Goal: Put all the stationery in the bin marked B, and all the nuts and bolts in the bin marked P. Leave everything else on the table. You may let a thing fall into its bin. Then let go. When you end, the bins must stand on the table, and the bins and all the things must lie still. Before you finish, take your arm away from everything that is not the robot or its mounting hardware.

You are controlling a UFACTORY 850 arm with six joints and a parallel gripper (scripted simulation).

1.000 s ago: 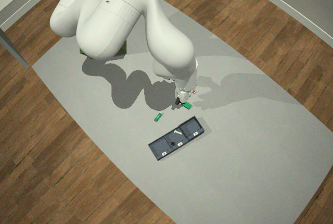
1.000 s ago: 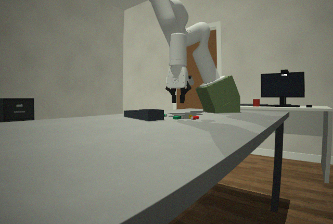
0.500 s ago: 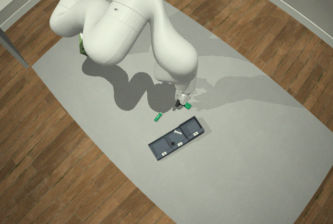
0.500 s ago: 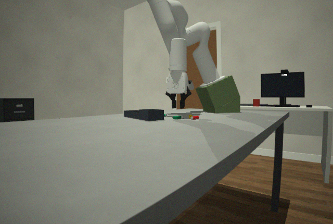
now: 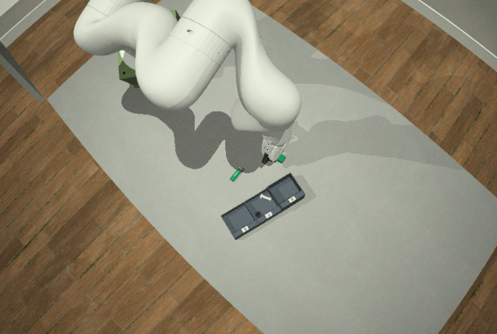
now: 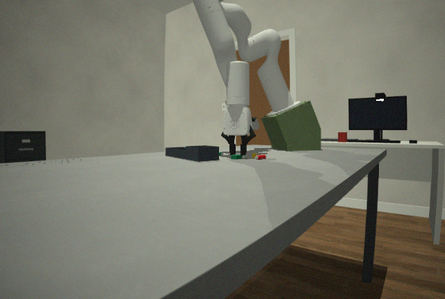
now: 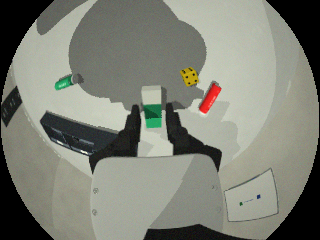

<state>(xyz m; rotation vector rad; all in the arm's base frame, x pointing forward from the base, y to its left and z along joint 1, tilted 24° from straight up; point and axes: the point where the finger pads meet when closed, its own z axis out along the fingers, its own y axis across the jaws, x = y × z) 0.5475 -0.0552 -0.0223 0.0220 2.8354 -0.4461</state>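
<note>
A green and white block, like an eraser (image 7: 154, 112), lies on the table between the fingers of my gripper (image 7: 152, 111). The gripper is lowered around it, with its fingers partly open on either side. The block also shows in the overhead view (image 5: 281, 158), beside the gripper (image 5: 272, 159). A green marker (image 5: 237, 174) lies to the left on the table. The dark row of bins (image 5: 262, 206) has three compartments; their labels are too small to read. A white bolt (image 5: 265, 196) and a dark nut (image 5: 257, 214) lie in the middle one.
A yellow die (image 7: 190, 76) and a red cylinder (image 7: 210, 98) lie just beyond the block. A whiteboard hangs on the wall behind the gripper to the right. The arm's green base (image 6: 293, 126) stands at the table's far end.
</note>
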